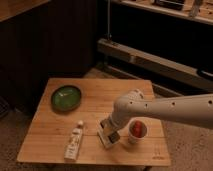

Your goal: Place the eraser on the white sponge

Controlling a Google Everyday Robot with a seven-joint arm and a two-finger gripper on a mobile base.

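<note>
The white sponge (105, 140) lies on the wooden table (95, 100) near its front edge. My gripper (111, 131) hangs right over the sponge, at the end of the white arm (165, 111) that reaches in from the right. A small dark piece (114, 135), perhaps the eraser, shows at the gripper's tip. I cannot tell how high it is or whether it touches the sponge.
A green bowl (66, 97) sits at the back left of the table. A white tube (74, 142) lies at the front left. A white cup with something red in it (137, 131) stands right beside the gripper. Dark shelving runs behind the table.
</note>
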